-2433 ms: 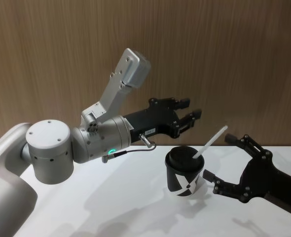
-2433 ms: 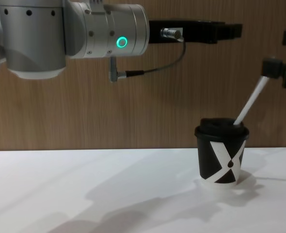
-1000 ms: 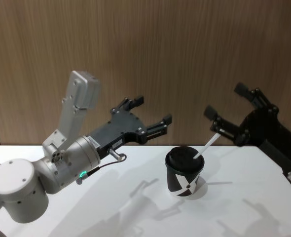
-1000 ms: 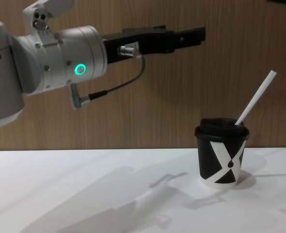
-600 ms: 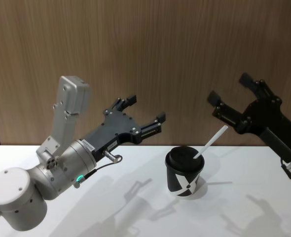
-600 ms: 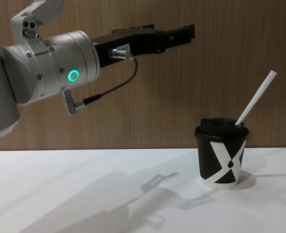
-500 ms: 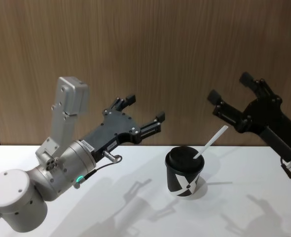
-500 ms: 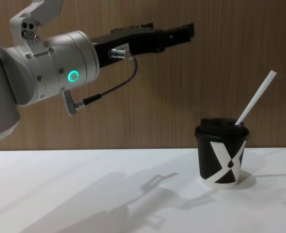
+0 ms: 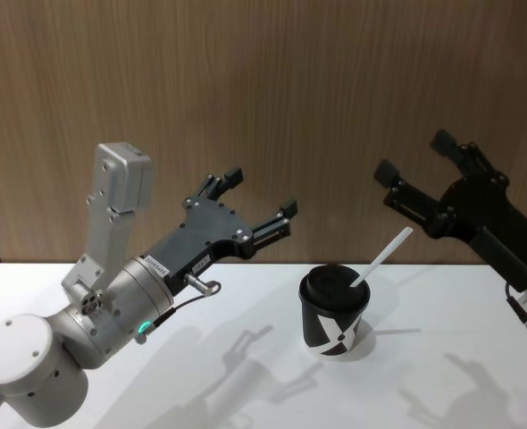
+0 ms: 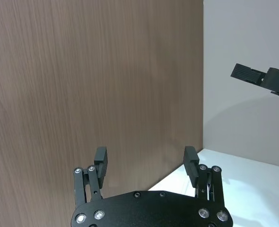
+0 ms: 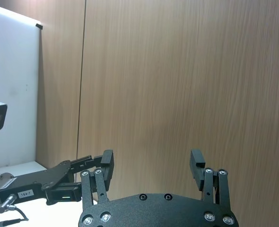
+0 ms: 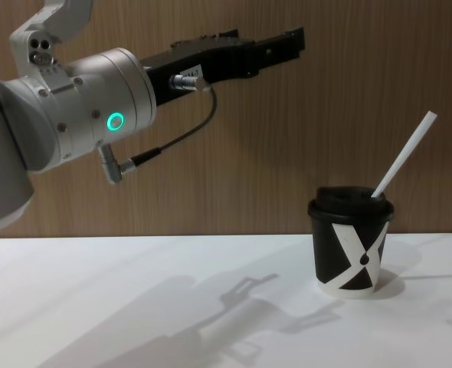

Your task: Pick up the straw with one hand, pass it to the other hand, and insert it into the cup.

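Standing on the white table (image 9: 246, 393), the black paper cup (image 9: 333, 311) with its white X pattern holds the white straw (image 9: 381, 257), which pokes through the domed lid and leans up and away toward the robot's right. To the left of the cup and higher than its lid, the left gripper (image 9: 256, 198) hangs with its fingers spread wide and nothing between them; its silver wrist carries a glowing green ring (image 12: 116, 120) and a dark cable (image 12: 176, 142). To the right of the cup, above the straw's tip and clear of it, the right gripper (image 9: 417, 154) is likewise spread apart and empty. A wood-panelled wall (image 9: 335, 89) rises behind the cup.
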{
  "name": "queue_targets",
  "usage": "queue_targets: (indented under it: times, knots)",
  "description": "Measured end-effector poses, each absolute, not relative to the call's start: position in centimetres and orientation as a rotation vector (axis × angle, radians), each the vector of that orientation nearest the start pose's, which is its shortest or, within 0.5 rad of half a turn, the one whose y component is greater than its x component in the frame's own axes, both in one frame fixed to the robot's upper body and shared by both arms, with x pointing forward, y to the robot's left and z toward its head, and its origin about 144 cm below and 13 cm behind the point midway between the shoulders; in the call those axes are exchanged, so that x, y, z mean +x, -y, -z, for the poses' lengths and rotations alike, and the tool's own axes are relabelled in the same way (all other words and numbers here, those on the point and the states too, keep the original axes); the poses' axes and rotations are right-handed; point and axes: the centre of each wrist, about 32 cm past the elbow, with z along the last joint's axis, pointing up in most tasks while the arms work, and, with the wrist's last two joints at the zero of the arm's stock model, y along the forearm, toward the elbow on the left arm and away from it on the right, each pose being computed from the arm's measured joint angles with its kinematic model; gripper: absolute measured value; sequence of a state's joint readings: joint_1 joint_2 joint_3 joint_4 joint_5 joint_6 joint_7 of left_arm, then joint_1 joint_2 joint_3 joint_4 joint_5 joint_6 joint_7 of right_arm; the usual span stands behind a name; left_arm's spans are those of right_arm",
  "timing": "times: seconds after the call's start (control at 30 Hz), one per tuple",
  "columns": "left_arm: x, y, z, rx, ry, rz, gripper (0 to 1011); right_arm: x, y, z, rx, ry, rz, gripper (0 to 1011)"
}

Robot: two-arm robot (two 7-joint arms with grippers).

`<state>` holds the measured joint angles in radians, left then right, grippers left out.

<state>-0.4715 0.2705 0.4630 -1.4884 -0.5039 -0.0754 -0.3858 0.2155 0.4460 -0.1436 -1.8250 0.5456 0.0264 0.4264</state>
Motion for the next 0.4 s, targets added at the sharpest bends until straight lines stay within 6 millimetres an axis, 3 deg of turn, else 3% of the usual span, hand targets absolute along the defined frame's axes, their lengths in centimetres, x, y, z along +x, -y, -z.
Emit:
queue_targets:
  times: [0.4]
  knots:
    - [55.04,-17.31,-125.98,-0.281,0.171,-0.745,1003,48.73,27.97,-129.74,0.27,0.239,0.869,1001]
